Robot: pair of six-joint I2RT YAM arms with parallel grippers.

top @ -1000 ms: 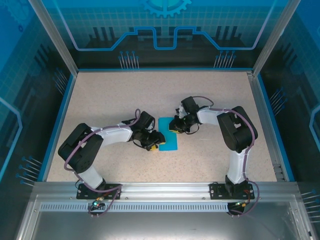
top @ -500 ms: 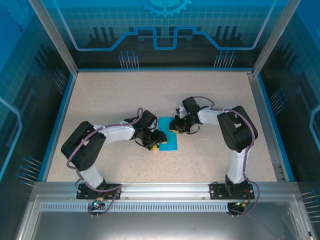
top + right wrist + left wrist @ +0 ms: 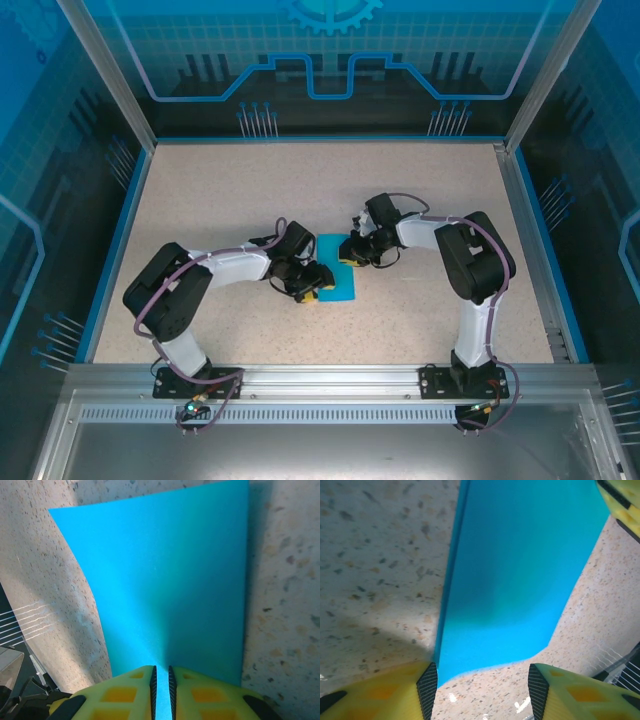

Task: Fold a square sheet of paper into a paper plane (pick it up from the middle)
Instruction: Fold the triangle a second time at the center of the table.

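The square sheet of paper [image 3: 337,270] is teal-blue and lies flat mid-table, looking taller than wide from above. My right gripper [image 3: 352,256] sits at its far right edge. In the right wrist view the right gripper [image 3: 161,692] is nearly shut over the paper [image 3: 170,580], with teal showing between the pads. My left gripper [image 3: 310,290] is at the sheet's near left corner. Seen from the left wrist, the left gripper [image 3: 483,692] is open and low over the table. Its left pad [image 3: 427,690] touches the paper's [image 3: 520,570] corner, and bare table lies between the pads.
The speckled tabletop [image 3: 220,200] is ringed by a blue rim [image 3: 120,250] and clear enclosure walls. A yellow finger of the right gripper [image 3: 622,505] shows at the top right of the left wrist view. Both arm bases stand at the near edge.
The left gripper has edged a little toward the paper and its jaws have spread slightly. The right gripper and the paper have hardly moved.
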